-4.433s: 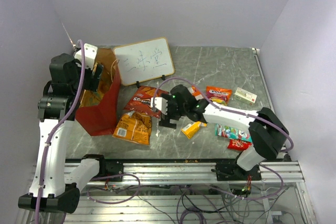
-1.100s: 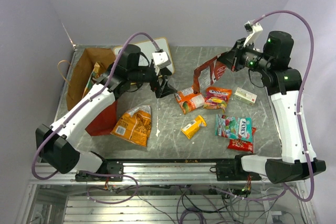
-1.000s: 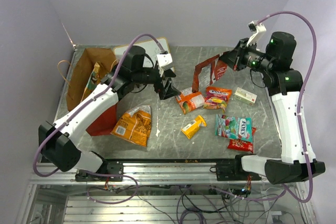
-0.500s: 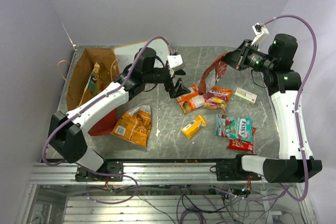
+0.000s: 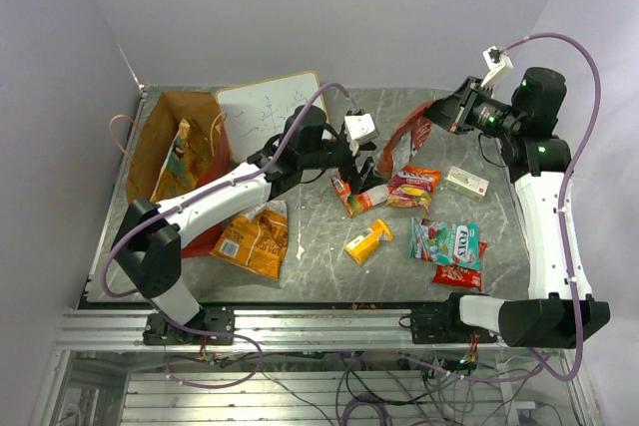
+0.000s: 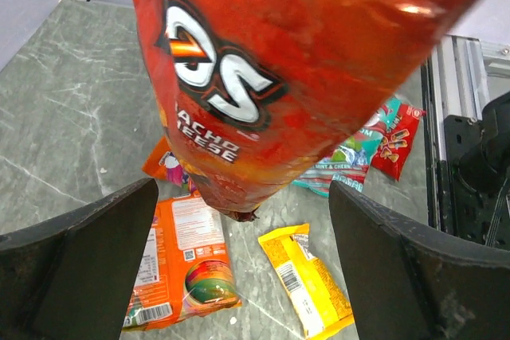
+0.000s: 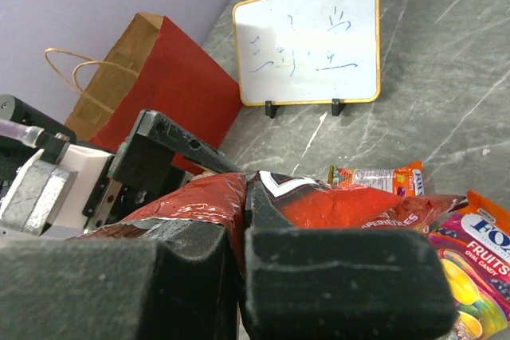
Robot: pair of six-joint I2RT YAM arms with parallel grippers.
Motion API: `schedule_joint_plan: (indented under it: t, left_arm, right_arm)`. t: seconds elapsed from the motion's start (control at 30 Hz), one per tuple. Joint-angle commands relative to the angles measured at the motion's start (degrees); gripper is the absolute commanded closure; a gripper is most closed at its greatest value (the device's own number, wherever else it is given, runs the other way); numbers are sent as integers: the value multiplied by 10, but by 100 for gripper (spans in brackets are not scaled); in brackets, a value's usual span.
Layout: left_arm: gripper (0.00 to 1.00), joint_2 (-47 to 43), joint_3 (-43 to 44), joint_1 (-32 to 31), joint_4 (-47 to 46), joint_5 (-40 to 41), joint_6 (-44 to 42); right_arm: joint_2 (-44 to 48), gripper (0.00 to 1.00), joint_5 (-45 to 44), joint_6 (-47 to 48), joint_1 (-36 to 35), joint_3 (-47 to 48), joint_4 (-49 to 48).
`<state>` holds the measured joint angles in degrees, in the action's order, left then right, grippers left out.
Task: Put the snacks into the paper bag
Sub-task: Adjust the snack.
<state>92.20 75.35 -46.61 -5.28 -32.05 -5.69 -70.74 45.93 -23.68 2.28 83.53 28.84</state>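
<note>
The grey marbled desk carries a red paper carrier bag at nine o'clock, a white framed board at eleven, an orange chip bag at seven, a teal-white candy bag at four and a small white box at three.

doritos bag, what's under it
Left wrist view: the Doritos bag hangs above the table; below its tip lie an orange packet and a yellow pack. The bag hides the rest.

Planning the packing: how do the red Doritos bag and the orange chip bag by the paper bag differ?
The Doritos bag hangs from the right tool; the orange chip bag lies untouched on the table. The Doritos bag is red, the chip bag orange. Both are outside the paper bag.
</note>
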Motion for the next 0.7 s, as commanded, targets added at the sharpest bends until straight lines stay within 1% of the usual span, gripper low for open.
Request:
schedule_joint_plan:
  t: [0.0,0.13,0.3,0.47,0.57,0.67]
  left_arm:
    - [1,19,9,-7,-55,20,43]
    - [1,29,22,-12,-53,18,53]
    - [10,31,46,-13,-32,15,51]
    - [18,28,49,-13,-31,-6,50]
    - [27,30,53,-13,-28,-15,48]
    - [42,33,59,-13,-21,-15,47]
  right_arm:
    - [20,100,19,-21,8,-11,-37]
    - [21,100,23,-23,10,-20,-43]
    - [27,100,29,-29,13,-36,-57]
    - [31,100,33,-35,16,-50,-68]
    - [33,100,35,-36,18,-56,-72]
    - [35,100,35,-35,21,-59,-73]
